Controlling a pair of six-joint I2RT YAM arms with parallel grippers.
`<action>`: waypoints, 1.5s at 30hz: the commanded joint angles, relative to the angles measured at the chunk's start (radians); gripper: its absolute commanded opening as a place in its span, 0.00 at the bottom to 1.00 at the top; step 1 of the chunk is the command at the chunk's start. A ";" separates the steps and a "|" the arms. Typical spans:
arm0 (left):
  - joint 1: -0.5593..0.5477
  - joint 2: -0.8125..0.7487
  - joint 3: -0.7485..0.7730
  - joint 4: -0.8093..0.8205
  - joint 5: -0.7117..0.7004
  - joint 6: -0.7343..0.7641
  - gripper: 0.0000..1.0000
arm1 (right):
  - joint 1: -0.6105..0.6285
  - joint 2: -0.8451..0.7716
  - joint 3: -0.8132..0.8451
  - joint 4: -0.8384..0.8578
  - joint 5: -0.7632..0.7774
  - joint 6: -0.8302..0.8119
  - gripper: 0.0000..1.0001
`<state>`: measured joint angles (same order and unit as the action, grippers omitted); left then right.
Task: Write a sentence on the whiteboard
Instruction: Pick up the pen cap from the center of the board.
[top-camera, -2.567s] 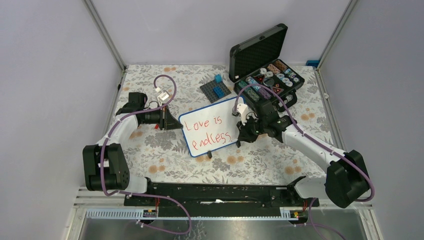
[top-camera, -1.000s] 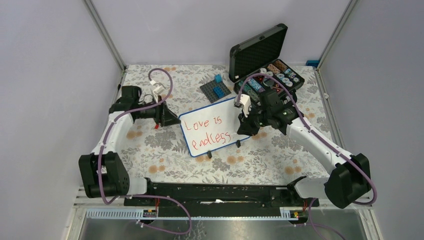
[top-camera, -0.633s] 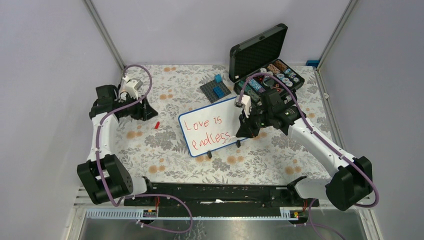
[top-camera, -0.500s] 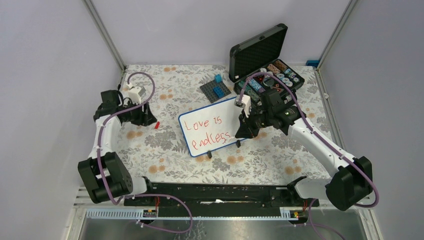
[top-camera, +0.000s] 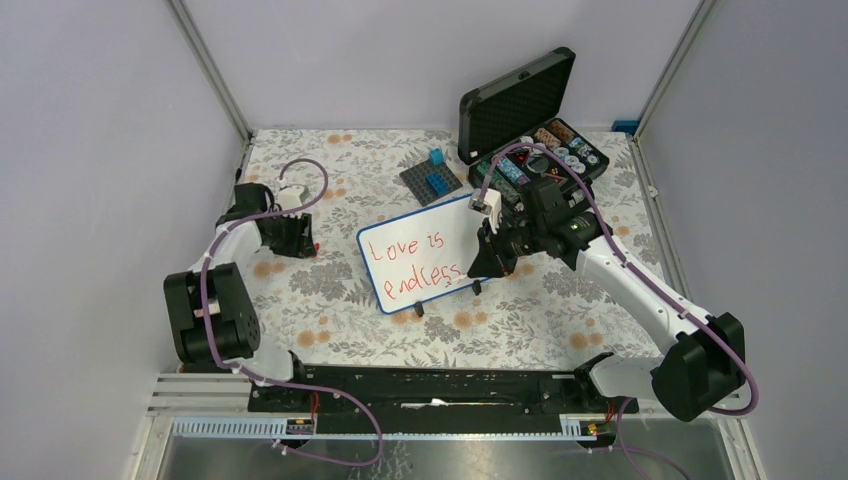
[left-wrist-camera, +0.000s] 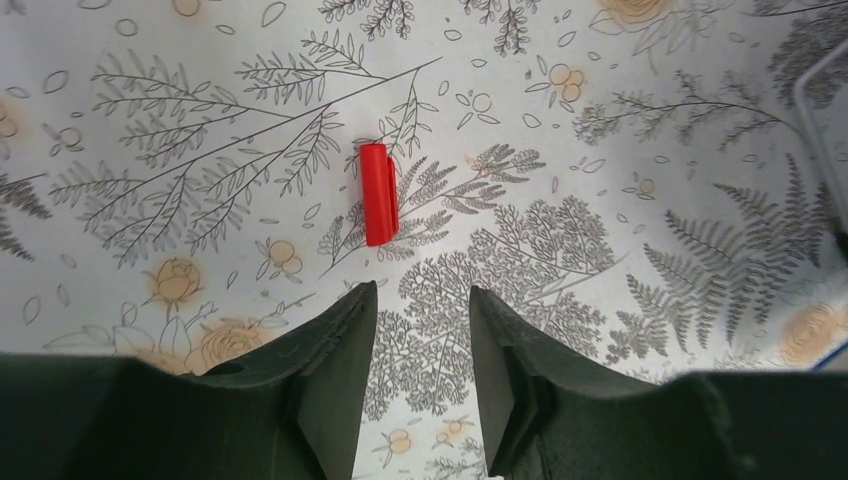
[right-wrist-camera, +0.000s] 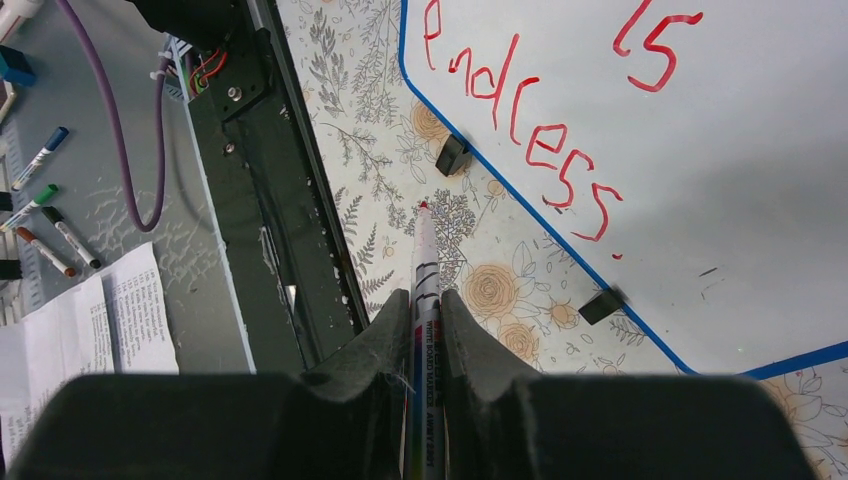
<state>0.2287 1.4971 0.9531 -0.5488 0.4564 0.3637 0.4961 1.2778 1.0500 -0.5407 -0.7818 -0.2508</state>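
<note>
Left arm: folded in over the left side of the bench (top-camera: 330, 300), well apart from the board.
Left fingers (left-wrist-camera: 335, 350): released and spread, with nothing between them, only the flowered bench cover in the gap.
Red cap (left-wrist-camera: 377, 194): a small red cap lying flat on the bench just beyond my left fingertips, not touching them. From above it sits at the right edge of my left wrist (top-camera: 313, 248).
Whiteboard (top-camera: 452, 222): in the middle of the bench between my two arms, turned at an angle so its right end lies farther back than its left. It has a thin blue frame and rests on small black feet (right-wrist-camera: 452, 155).
Sentence (top-camera: 415, 262): red handwriting in two lines, "Love is" above and "endless" below. My right wrist view (right-wrist-camera: 545, 150) shows a red dot after the last letter.
Right fingers (right-wrist-camera: 375, 370): clenched on a marker (right-wrist-camera: 425, 290), which sticks out straight ahead between them.
Marker tip: red and uncapped. It shows against the bench just off the board's near blue edge, not on the white surface.
Right arm: reaches in from the right, its wrist over the board's right end.
Baseplate (top-camera: 430, 180): grey and studded, with blue pieces on it, behind the board.
Case (top-camera: 520, 105): black with its lid up, at the back right, its tray full of small parts.
</note>
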 joint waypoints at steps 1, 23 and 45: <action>-0.044 0.054 0.023 0.088 -0.101 -0.034 0.44 | -0.004 -0.025 0.023 0.022 -0.038 0.018 0.00; -0.135 0.237 0.047 0.207 -0.251 -0.055 0.29 | -0.005 -0.016 0.020 0.021 -0.031 0.006 0.00; -0.088 -0.063 0.266 -0.127 -0.078 0.004 0.00 | -0.004 -0.023 0.071 0.009 -0.049 0.036 0.00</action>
<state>0.1196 1.5467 1.0534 -0.5854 0.2897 0.3260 0.4961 1.2778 1.0653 -0.5365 -0.7990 -0.2379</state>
